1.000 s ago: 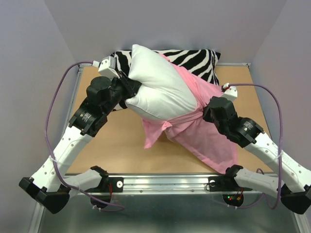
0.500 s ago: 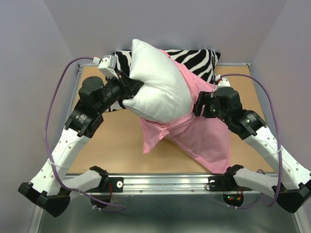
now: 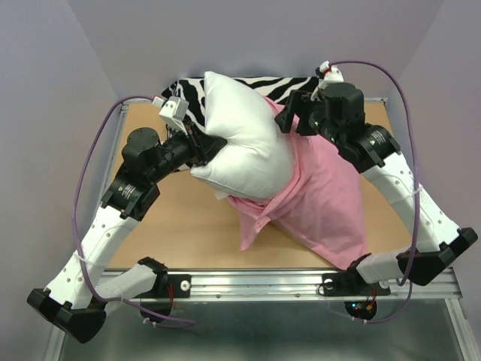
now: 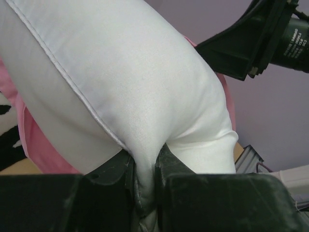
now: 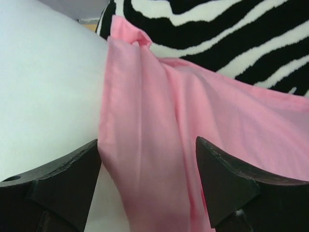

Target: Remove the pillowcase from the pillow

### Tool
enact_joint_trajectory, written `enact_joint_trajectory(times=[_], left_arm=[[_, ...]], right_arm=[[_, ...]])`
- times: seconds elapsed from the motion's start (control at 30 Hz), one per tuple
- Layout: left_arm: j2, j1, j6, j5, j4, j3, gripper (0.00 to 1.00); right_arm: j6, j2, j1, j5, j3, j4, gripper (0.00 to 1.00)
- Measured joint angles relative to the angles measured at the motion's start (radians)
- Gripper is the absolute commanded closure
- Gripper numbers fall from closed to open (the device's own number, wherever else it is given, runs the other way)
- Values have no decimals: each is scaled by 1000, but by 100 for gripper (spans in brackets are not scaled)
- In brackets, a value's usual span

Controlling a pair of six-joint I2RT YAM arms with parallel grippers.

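Currently listed, item by item.

Pillow (image 3: pixel 240 143): plain white and plump, held raised above the middle of the bench (image 3: pixel 173 218). Its upper left portion is bared. Its lower right portion is sheathed in the pillowcase.

Pillowcase (image 3: pixel 323 203): shiny pink. It is bunched in folds along the pillow's right side and draped down to the bench toward the near right. One loose corner is hung toward the near middle. In the right wrist view its gathered edge is seen lying against the white fabric.

Left hand (image 4: pixel 145 179): closed on the pillow. A pinch of white fabric at the pillow's left edge is clamped between the dark fingers.

Right hand (image 5: pixel 148 157): spread wide and gripping nothing. It is placed at the far right of the pillow. The pink folds are framed between its two fingers, with the pillow beside the finger on the view's left. Whether the fabric is touched cannot be told.

Zebra-striped cushion (image 3: pixel 285 89): black and white, laid at the far edge of the bench. It is partly hidden behind the pillow and the pink fabric.
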Motion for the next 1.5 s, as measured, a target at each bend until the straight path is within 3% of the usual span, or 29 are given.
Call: enact_joint_trajectory(times=[0.13, 0.23, 0.3, 0.33, 0.37, 0.5, 0.6, 0.73, 0.83, 0.93, 1.03, 1.07, 1.2, 1.4, 1.5], left_arm=[[0, 0, 19, 13, 0, 0, 100], [0, 0, 31, 20, -2, 0, 100], [0, 1, 38, 26, -4, 0, 100], [0, 2, 41, 32, -6, 0, 100], [-1, 3, 44, 39, -8, 0, 100], [-6, 3, 52, 65, -16, 0, 100], [-19, 3, 57, 74, -26, 0, 100], [-39, 2, 57, 77, -42, 0, 100], [-55, -4, 55, 72, -55, 0, 100], [-78, -8, 43, 35, -66, 0, 100], [-109, -18, 13, -31, -75, -2, 100], [-119, -20, -3, -63, -73, -2, 100], [-122, -21, -53, -164, -79, 36, 100], [-17, -22, -183, -417, -93, 158, 100], [34, -22, -229, -502, -94, 170, 100]], right_arm=[[-27, 116, 0, 0, 131, -6, 14], [-46, 204, -1, 3, 230, -9, 26], [-56, 269, -11, 7, 283, -16, 45], [-58, 291, -16, 8, 295, -16, 49], [-61, 321, -26, 13, 306, -18, 61], [-76, 423, -105, 6, 312, -34, 87], [-70, 492, -178, 6, 302, -59, 97], [-38, 519, -275, 18, 216, -85, 100], [-11, 505, -332, 35, 129, -90, 99], [12, 481, -360, 38, 59, -90, 93], [31, 426, -369, 18, -7, -82, 68], [35, 406, -370, 10, -15, -84, 53], [40, 290, -382, -39, -19, -83, 30], [57, 21, -394, -194, -13, -64, 25], [61, -97, -336, -266, -31, -26, 25]])
